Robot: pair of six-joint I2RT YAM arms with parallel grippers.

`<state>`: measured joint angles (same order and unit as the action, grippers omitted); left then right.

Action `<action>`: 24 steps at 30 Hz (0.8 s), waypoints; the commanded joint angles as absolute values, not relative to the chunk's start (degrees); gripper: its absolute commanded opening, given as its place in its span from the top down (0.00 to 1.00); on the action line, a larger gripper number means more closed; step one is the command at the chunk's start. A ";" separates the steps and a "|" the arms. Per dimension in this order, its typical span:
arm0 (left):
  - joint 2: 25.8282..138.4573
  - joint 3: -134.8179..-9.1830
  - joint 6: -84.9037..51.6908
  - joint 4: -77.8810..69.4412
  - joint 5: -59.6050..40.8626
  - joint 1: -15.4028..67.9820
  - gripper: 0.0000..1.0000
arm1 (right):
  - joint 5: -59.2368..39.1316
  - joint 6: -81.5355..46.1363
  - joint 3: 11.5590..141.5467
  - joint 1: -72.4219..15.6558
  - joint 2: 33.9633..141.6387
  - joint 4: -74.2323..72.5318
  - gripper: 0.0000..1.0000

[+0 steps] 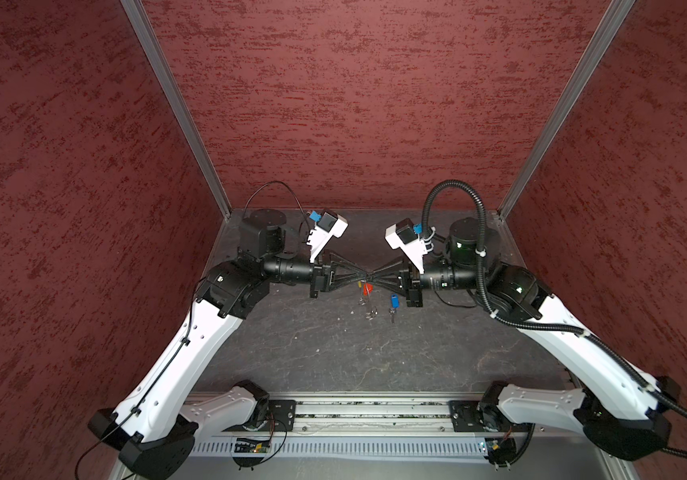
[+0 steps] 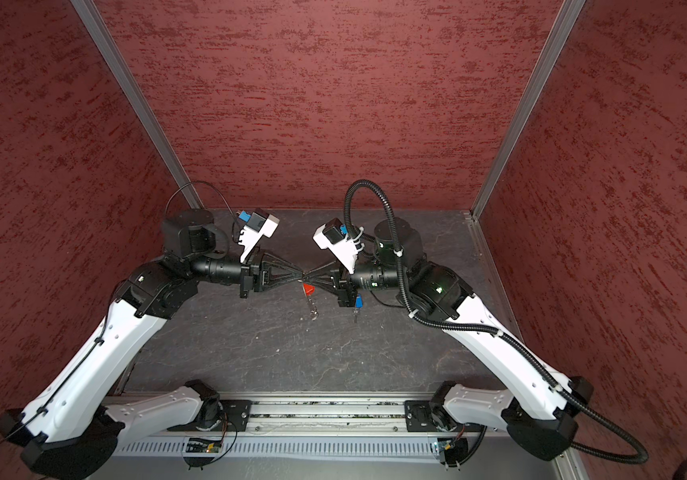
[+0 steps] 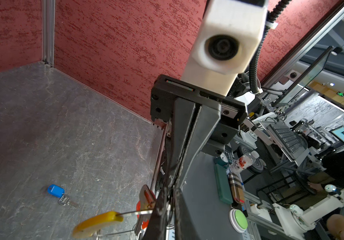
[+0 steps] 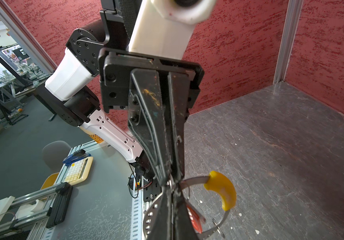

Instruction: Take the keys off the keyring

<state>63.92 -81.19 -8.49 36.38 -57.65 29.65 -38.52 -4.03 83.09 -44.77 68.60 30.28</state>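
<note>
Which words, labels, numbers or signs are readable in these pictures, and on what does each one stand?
Nothing can be read with certainty.
Bottle label: red letters, too blurred.
Green sign in the room behind: too small.
Calculator keys: too small.
White print on the right forearm: too small.

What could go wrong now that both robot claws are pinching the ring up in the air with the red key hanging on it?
1. The left gripper and right gripper both pinch the thin silvery keyring at almost one spot, above the dark table. A tug could make it slip and drop.
2. The red-headed metal key dangles just below the tips, so it might swing or snag.
3. The blue-headed metal key lies on the table close by, and a falling ring could knock it.
</note>
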 commanded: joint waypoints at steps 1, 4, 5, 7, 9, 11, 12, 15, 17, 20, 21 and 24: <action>63.91 -81.45 -7.84 35.61 -58.21 30.89 0.96 | -35.93 -3.52 85.50 -44.47 69.52 28.18 1.00; 63.40 -80.26 -8.40 32.87 -57.22 31.27 1.00 | -36.08 -4.17 85.53 -44.45 69.78 27.47 1.00; 62.93 -79.67 -8.43 31.69 -56.40 31.35 1.00 | -35.83 -4.33 85.57 -44.47 69.71 27.14 1.00; 61.55 -77.89 -8.65 28.71 -54.76 31.38 1.00 | -33.54 -4.63 85.16 -44.51 69.12 26.28 1.00; 59.84 -75.43 -9.02 24.89 -53.28 31.18 1.00 | -31.19 -4.35 83.99 -44.47 67.74 24.88 0.89; 58.72 -73.55 -9.94 21.00 -53.12 30.94 1.00 | -29.47 -4.71 82.12 -44.47 66.14 22.53 0.77; 58.33 -72.79 -10.45 19.20 -52.98 30.90 1.00 | -28.97 -4.84 80.85 -44.47 65.28 21.24 0.70; 56.99 -70.76 -11.28 14.13 -52.75 30.79 1.00 | -28.70 -5.71 76.74 -44.55 62.67 16.11 0.58; 55.93 -69.00 -12.29 9.64 -52.11 30.76 1.00 | -28.84 -6.89 73.41 -44.56 60.99 12.16 0.51; 54.62 -66.34 -14.55 1.57 -52.06 30.85 1.00 | -30.75 -8.21 69.89 -44.56 59.65 7.73 0.48; 54.36 -65.39 -15.41 -0.79 -52.11 30.80 1.00 | -31.74 -8.62 69.00 -44.56 59.43 6.54 0.47; 54.54 -64.17 -17.01 -5.06 -52.68 30.89 1.00 | -33.27 -9.44 66.97 -44.56 58.73 3.55 0.44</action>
<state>55.09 -64.79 -14.26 4.78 -52.40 30.57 -31.35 -8.36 68.38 -44.62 59.72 10.68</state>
